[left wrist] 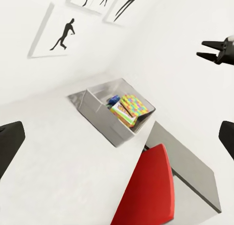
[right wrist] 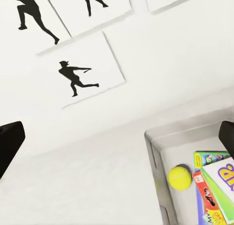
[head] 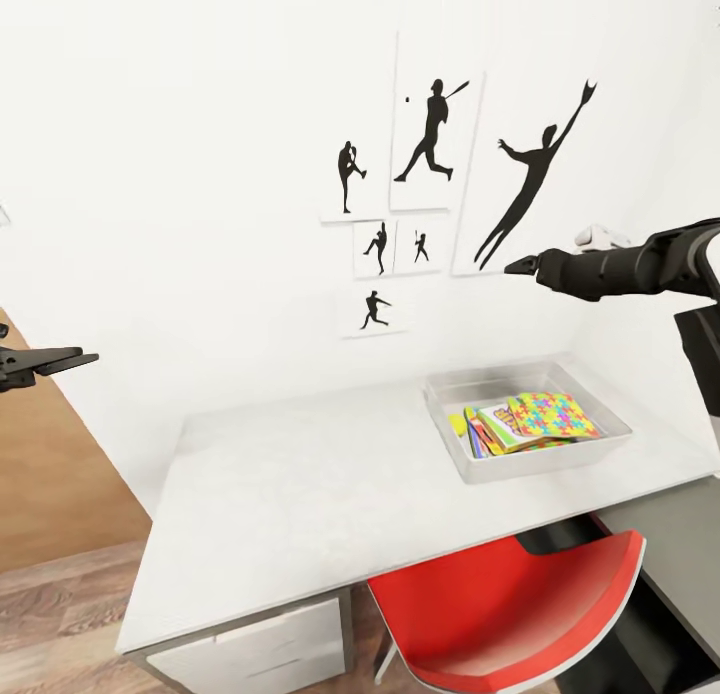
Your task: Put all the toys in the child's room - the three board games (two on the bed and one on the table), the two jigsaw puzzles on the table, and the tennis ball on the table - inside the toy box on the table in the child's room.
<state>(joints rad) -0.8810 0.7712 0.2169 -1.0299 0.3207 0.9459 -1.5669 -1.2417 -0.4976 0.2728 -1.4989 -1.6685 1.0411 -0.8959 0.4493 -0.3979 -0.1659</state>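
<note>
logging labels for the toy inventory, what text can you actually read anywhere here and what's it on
No text is fully readable.
Game boxes in the grey bin: printed lettering shows, too blurred and cropped to read.
Puzzle: coloured pieces, no words.
Wall pictures: black figures, no words.

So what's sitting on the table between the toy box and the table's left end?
Nothing: in the head view the table top is bare from the toy box to its left end. The left wrist view agrees.

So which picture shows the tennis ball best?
The right wrist view: the tennis ball lies in plain sight inside the toy box, beside the game boxes. In the head view and the left wrist view, I cannot make it out among the toys there.
</note>
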